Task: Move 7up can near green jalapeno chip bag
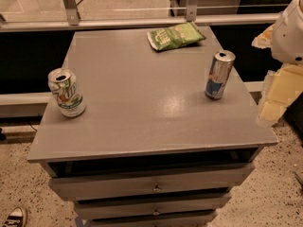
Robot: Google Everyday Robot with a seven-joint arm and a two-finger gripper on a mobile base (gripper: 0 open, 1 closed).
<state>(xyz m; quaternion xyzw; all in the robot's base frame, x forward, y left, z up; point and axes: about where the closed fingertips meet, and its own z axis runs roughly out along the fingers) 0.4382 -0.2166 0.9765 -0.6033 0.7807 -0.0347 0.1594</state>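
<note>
Grey bench (142, 103): 7up can (66, 92) at left edge, green jalapeno chip bag (175, 36) at far edge. Tool (289, 32) at right edge, open; reach for can pending.

The 7up can (66, 92) carries a green-and-red logo on its white side that seems to read "7up". The green jalapeno chip bag (176, 36) bears pale lettering that cannot be made out. The markings on the slim silver-and-blue can (219, 74) cannot be read either.
</note>
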